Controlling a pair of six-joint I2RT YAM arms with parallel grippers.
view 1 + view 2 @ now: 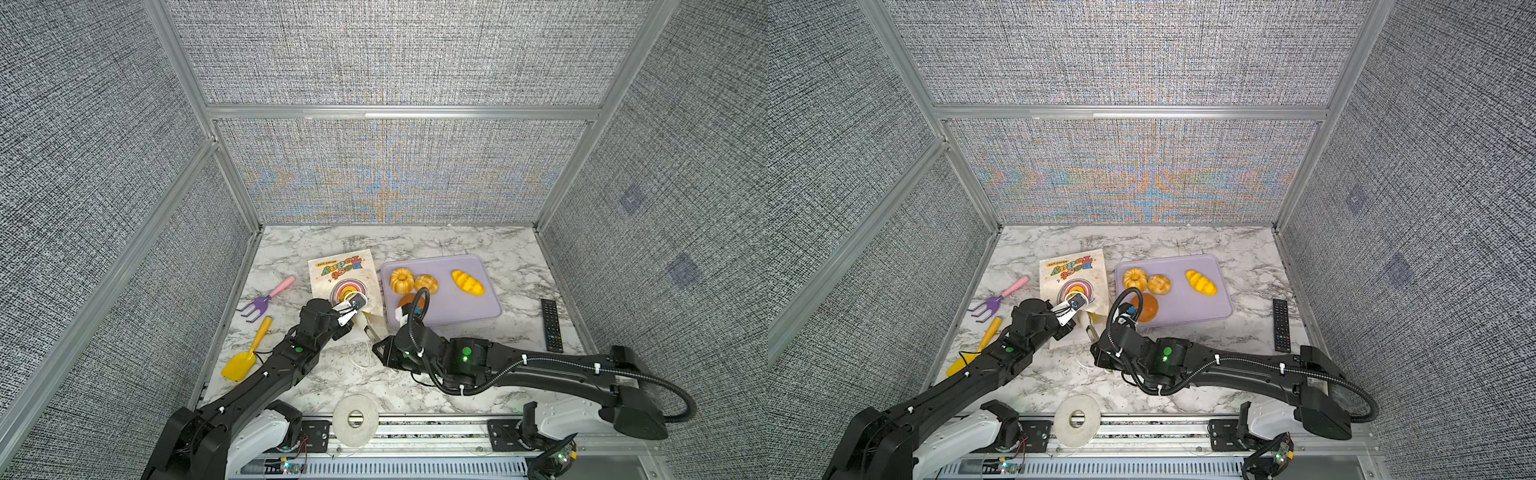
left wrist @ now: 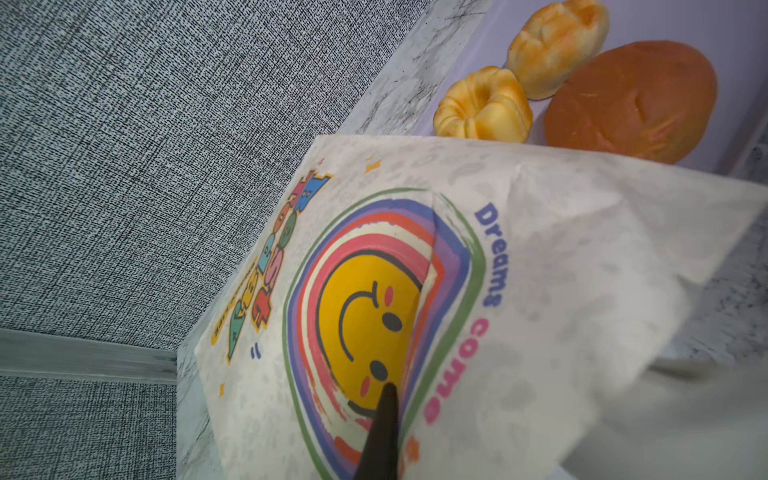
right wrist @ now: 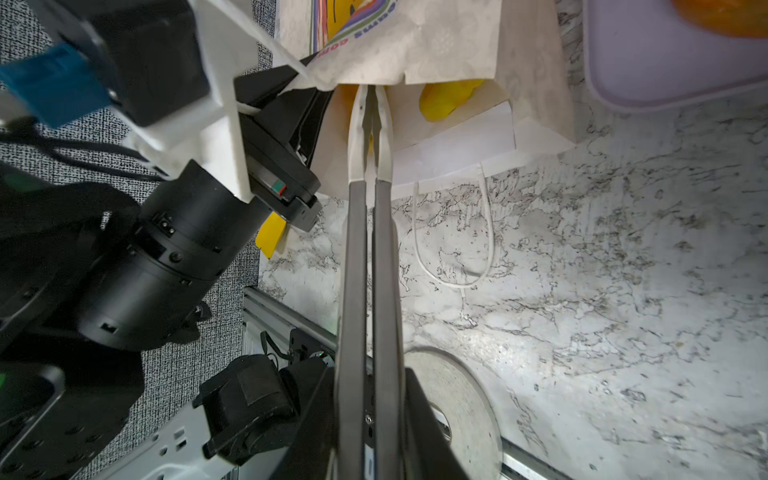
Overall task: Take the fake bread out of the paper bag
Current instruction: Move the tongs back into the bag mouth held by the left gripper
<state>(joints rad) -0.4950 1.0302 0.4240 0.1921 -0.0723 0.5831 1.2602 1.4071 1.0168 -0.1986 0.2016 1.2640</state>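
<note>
In a top view the left gripper [image 1: 360,315] was clamped on the paper bag's [image 1: 345,270] lip, with fake bread [image 1: 468,282] on the tray [image 1: 457,309] beyond it; the left wrist view showed the bag against its fingertip [image 2: 384,415]; in the right wrist view the right gripper [image 3: 370,95], nearly closed, reached inside the bag beside a yellow roll [image 3: 444,102].

Both top views are bright and evenly lit from overhead; only faint, soft shadows fall on the marble tabletop [image 1: 457,245]. The woven wall panels [image 1: 386,174] shimmer with coloured moiré at frame centre, and the metal rails [image 1: 399,112] bow toward the edges. In the left wrist view the paper bag [image 2: 540,291] blurs nearest the lens. In the right wrist view glare whitens part of the tabletop.
</note>
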